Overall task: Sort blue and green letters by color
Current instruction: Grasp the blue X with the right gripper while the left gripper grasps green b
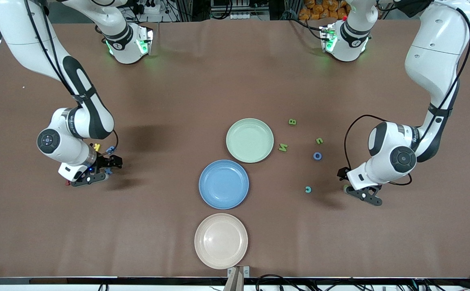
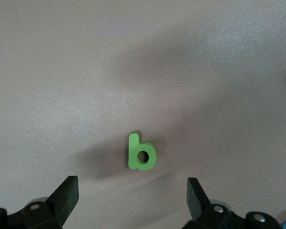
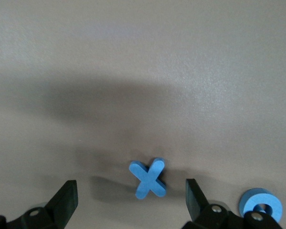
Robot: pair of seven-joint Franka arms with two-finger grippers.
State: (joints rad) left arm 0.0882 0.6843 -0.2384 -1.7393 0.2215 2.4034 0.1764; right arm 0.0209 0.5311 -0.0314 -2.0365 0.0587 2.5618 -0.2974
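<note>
My left gripper (image 1: 354, 186) hangs low and open over a small green letter b (image 2: 142, 152). The b lies flat just ahead of the open fingers (image 2: 132, 188), and only a sliver (image 1: 345, 187) of it shows in the front view. My right gripper (image 1: 101, 170) is open low over a blue X (image 3: 148, 178), which lies between and just ahead of its fingers (image 3: 131, 188) and also shows in the front view (image 1: 108, 171). A round blue letter (image 3: 260, 207) lies beside one finger. Green B (image 1: 292, 121), M (image 1: 283, 147), U (image 1: 319, 140), blue O (image 1: 317, 156) and a teal letter (image 1: 308, 189) lie loose.
Three plates stand in a row at mid-table: pale green (image 1: 235, 141), blue (image 1: 208, 186) nearer the camera, beige (image 1: 202, 242) nearest. A yellow letter (image 1: 97, 147) and a dark red letter (image 1: 67, 183) lie by the right gripper.
</note>
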